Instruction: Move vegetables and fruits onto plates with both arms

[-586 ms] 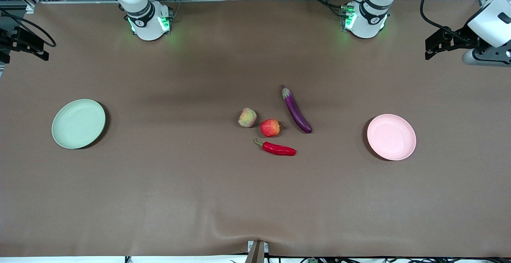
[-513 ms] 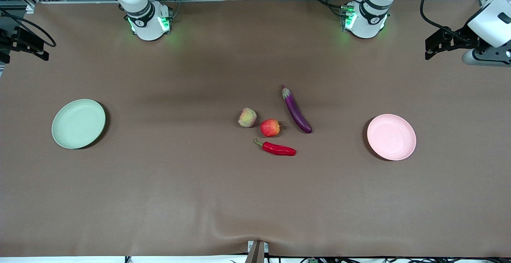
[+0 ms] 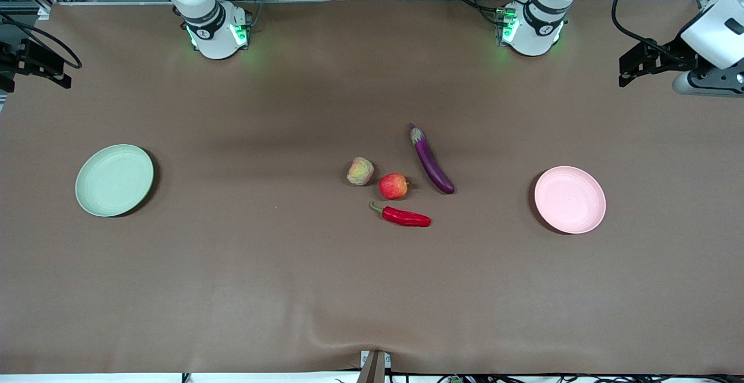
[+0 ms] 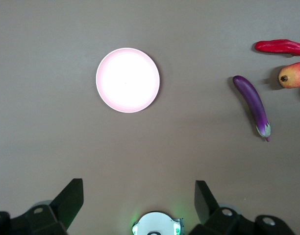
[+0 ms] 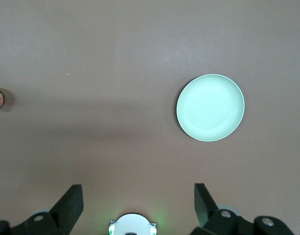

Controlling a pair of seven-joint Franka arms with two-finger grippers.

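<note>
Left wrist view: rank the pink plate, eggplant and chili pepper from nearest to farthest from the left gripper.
From the open left gripper:
1. Pink plate, toward the left arm's end.
2. Eggplant, mid-table.
3. Chili pepper, nearer the front camera than the eggplant.

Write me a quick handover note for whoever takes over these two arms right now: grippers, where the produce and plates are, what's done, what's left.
Left gripper: open, empty, high over the table near its base.
Right gripper: open, empty, likewise raised near its base.
Mid-table cluster: long purple eggplant, round red apple, bumpy yellow-green fruit, red chili pepper nearest the front camera.
Pale pink plate: empty, toward the left arm's end.
Pale green plate: empty, toward the right arm's end.
Done: nothing.
Left: move all four pieces onto plates.
</note>
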